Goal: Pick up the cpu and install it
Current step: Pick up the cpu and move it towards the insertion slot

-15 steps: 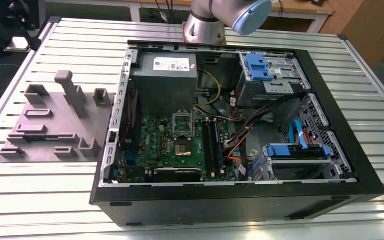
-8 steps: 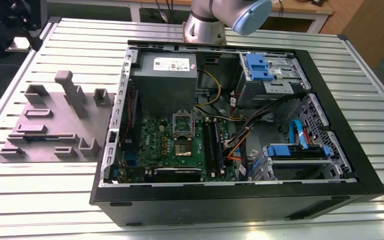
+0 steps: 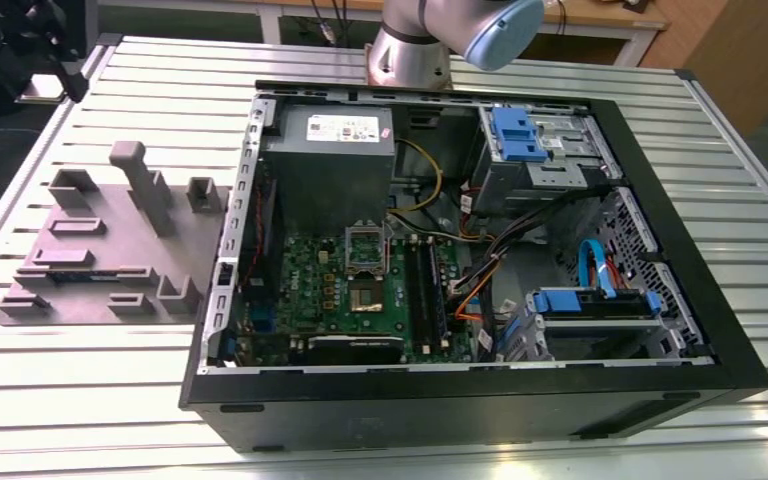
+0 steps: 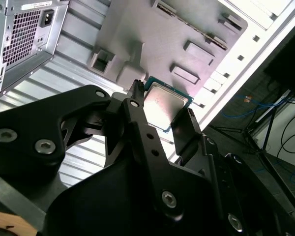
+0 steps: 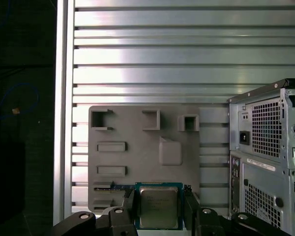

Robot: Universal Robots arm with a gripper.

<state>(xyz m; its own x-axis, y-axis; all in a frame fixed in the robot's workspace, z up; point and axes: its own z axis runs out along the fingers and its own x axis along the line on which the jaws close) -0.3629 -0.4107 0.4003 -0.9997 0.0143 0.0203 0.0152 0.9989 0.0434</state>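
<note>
The cpu (image 5: 158,207) is a small square chip with a pale silver top and a green edge. It sits between the two black fingers of my gripper (image 5: 160,196), which is shut on it. In the second wrist view the cpu (image 4: 166,104) is held the same way by the gripper (image 4: 163,110), well above the grey fixture tray (image 4: 152,44). In the exterior view the green motherboard (image 3: 311,275) lies inside the open computer case, with its dark socket recess (image 3: 364,247) near the middle.
The grey fixture tray (image 3: 104,250) with raised blocks lies on the slatted metal table (image 3: 77,400) at the exterior view's left of the case (image 3: 491,400). Inside the case are a grey power supply (image 3: 331,160), cables and blue drive brackets (image 3: 511,130). The arm's base (image 3: 411,50) stands behind the case.
</note>
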